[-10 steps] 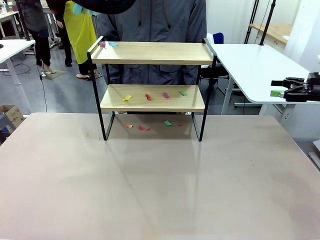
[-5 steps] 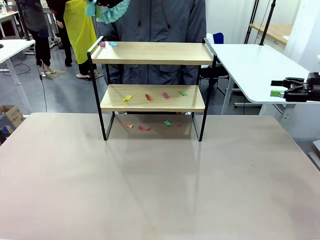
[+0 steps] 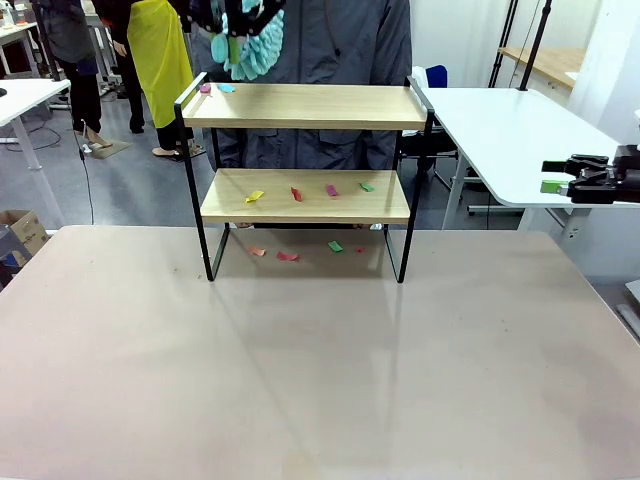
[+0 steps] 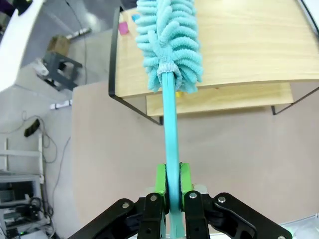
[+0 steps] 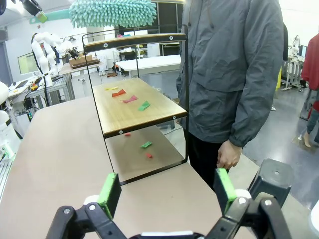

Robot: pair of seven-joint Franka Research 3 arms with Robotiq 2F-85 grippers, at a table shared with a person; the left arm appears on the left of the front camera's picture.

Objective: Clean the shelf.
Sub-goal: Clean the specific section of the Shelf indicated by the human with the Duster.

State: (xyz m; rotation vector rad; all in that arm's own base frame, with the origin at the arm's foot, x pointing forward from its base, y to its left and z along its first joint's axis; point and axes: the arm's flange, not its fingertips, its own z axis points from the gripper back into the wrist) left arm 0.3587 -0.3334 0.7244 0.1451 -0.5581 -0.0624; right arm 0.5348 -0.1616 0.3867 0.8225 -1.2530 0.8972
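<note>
My left claw [image 4: 172, 180] is pressed shut on the thin teal handle of a fluffy teal duster [image 4: 169, 35], pinching it between the green pads. The duster head hangs over the left end of the top board of the shelf [image 3: 305, 170], close to the raised black side rail; can't tell if the tips touch the wood. My right claw [image 5: 167, 190] is spread wide w/ nothing in it, off to the right and well apart from the shelf.

Open room: the whole near half of the tan surface [image 3: 320, 380] is bare, w/ free space on both sides of the shelf legs. The shelf stands at the far middle, w/ a person in a grey jacket [image 3: 320, 40] just behind it.

Small colored paper scraps [image 3: 310, 190] lie on the lower board. Pink & blue ones sit at the top board's left end, and a few lie on the surface underneath.

Bkgd: white table [image 3: 510, 130] at right, grey floor.
</note>
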